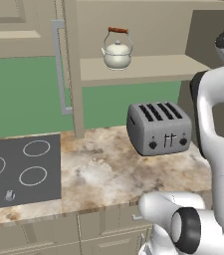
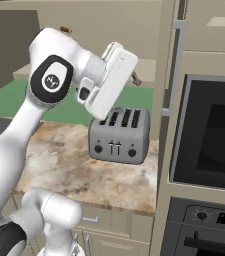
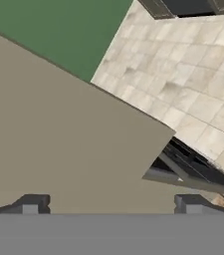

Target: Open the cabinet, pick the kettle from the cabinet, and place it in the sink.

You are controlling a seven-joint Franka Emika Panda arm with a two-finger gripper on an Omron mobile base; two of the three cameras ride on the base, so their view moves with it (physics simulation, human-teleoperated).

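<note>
The cabinet (image 1: 138, 67) stands open, its left door (image 1: 72, 64) turned edge-on with a long silver handle (image 1: 58, 69). On its shelf sits the cream-white kettle (image 1: 117, 52), upright, with its reddish-brown grip on top. In the right base view the grip's end (image 2: 65, 30) peeks over my arm. My gripper (image 2: 133, 76) hangs above the toaster at about shelf height, to the right of the kettle and apart from it. In the hand view the gripper (image 3: 111, 205) is open, fingertips (image 3: 31, 204) far apart and nothing between them, facing a plain beige panel (image 3: 68, 139). The sink is out of view.
A grey four-slot toaster (image 1: 158, 127) stands on the marble counter (image 1: 98, 169) right under the shelf. A black cooktop (image 1: 19, 169) lies at the counter's left. A built-in oven column (image 2: 206, 135) and another door handle (image 2: 176, 65) stand to the right.
</note>
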